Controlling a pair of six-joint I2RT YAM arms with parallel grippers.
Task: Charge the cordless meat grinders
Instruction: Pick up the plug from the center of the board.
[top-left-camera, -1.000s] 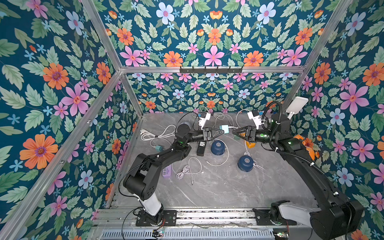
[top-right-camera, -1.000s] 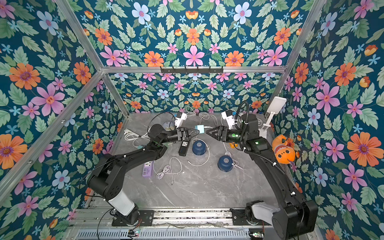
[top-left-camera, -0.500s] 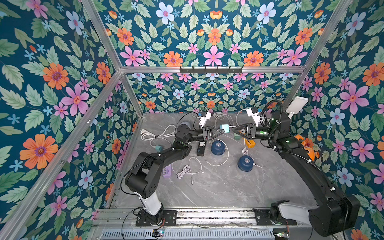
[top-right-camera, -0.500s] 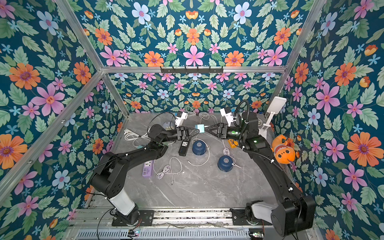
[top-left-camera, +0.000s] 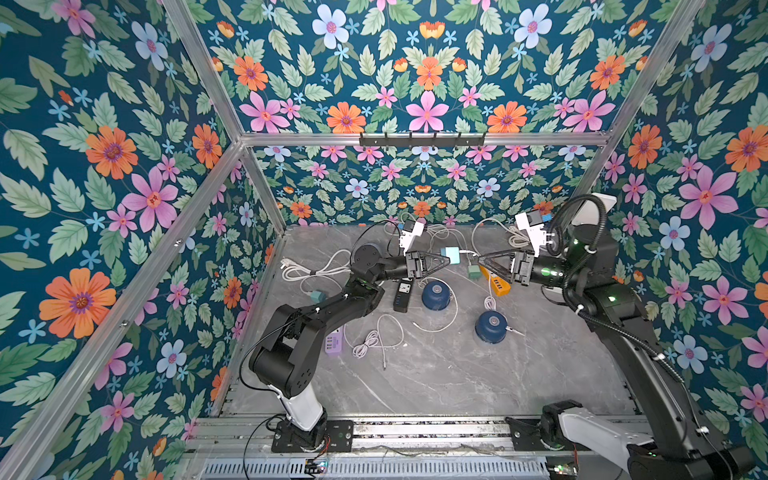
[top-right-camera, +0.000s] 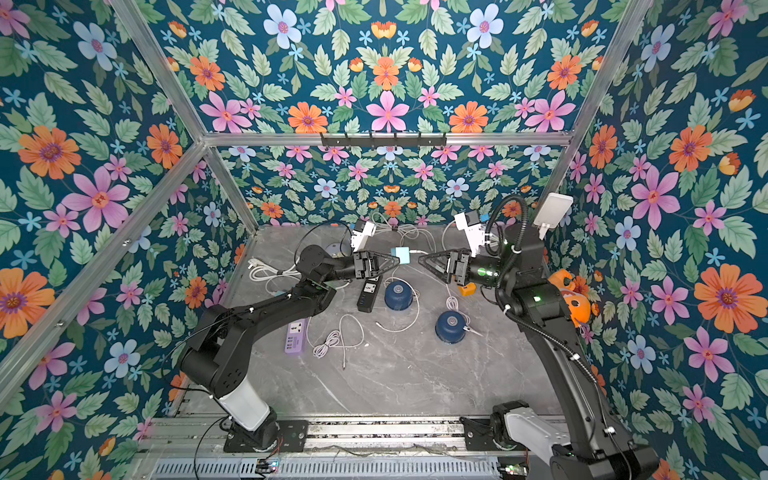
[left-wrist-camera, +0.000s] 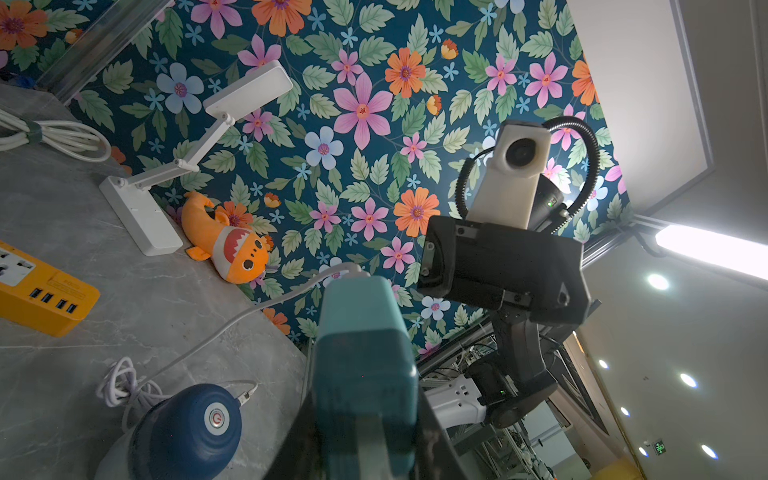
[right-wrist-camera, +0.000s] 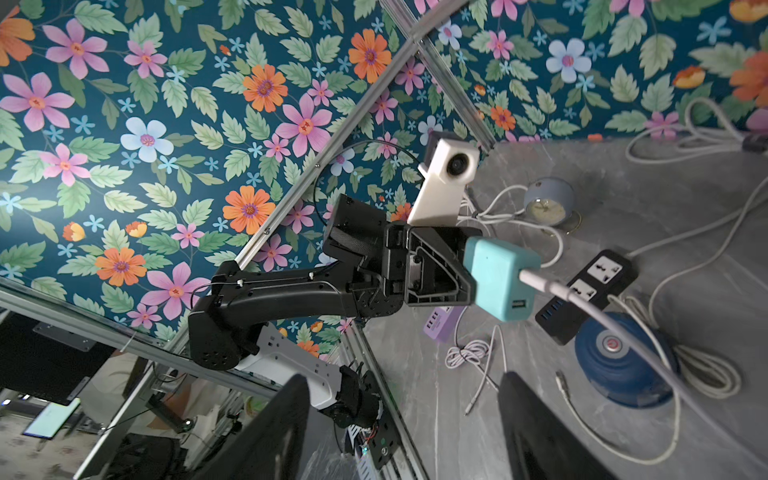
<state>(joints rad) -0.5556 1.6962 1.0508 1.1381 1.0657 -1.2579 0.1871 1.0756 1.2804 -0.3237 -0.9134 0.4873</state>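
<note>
My left gripper (top-left-camera: 444, 260) is narrowed on a teal charger (top-left-camera: 450, 254), pinching only one end of it, and holds it up over the far middle of the table (top-left-camera: 436, 382). My right gripper (top-left-camera: 484, 260) faces it from the right, jaws wide and empty, with its tips near the charger but apart from it. A white cable (right-wrist-camera: 582, 300) is plugged into the charger's free face and droops toward the table.

Both navy grinders rest on the table below. The far grinder (top-left-camera: 435, 293) sits just right of the black strip (top-left-camera: 402, 293). The near grinder (top-left-camera: 492, 326) is further right, with a cable tip just beside it. I cannot tell if that tip is seated.

My hold looks shallow to me. A nudge from my right fingers, or a pull from the cable, could twist the charger or slip it out. If I carry it to a strip, the cable may tighten and drag a grinder, or snag on my right gripper. Pushing the charger into a loose strip could also shove the strip along instead of seating the plug.
</note>
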